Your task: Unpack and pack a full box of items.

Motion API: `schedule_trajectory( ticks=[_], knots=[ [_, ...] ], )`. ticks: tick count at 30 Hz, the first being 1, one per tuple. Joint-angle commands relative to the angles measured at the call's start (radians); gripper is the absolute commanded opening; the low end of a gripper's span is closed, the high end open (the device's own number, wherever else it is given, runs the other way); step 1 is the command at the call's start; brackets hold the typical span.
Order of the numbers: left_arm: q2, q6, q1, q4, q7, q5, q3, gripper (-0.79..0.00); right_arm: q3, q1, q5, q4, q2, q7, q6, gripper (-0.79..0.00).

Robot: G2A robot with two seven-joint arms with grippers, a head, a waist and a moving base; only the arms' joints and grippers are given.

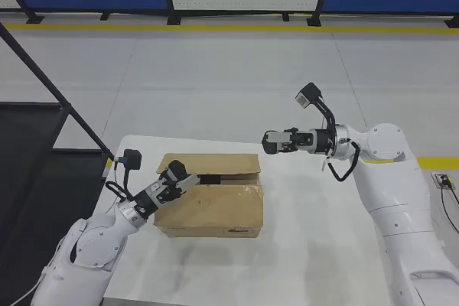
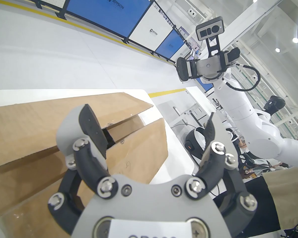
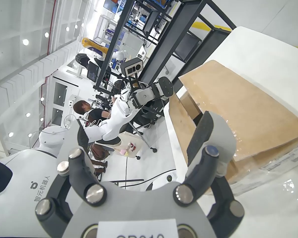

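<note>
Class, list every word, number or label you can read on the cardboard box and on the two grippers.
Cardboard box, white label: print too small to read.
Pen mark on the same box: illegible.
Left gripper, white tag: cut off by the picture's edge, unreadable.
Right gripper, white tag: likewise cut off.

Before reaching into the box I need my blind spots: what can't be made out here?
Contents of the cardboard box: its flaps cover them in all views; the gap shows only inner cardboard and part of something black.
Whether the left pincer touches the box: too small from the top view; its own finger hides the spot in the left wrist view.
Box label: right wrist view, cut off by the edge.
</note>
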Motion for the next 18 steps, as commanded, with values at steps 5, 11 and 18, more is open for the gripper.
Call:
schedule_trajectory(
  ticks=[5,11,18],
  knots=[
    [0.000,0.007,0.001,0.008,-0.001,0.000,0.000,0.000,0.000,0.000,0.000,0.000,0.000,0.000,0.000,0.000],
    [-0.003,-0.035,-0.064,0.074,-0.122,-0.044,0.033,0.000,-0.064,-0.004,-0.046,-0.074,0.010,0.033,0.033,0.000],
    [-0.011,-0.083,-0.149,0.146,-0.234,-0.119,0.083,0.000,-0.133,-0.077,-0.051,-0.237,0.105,-0.004,-0.005,0.000]
  ],
)
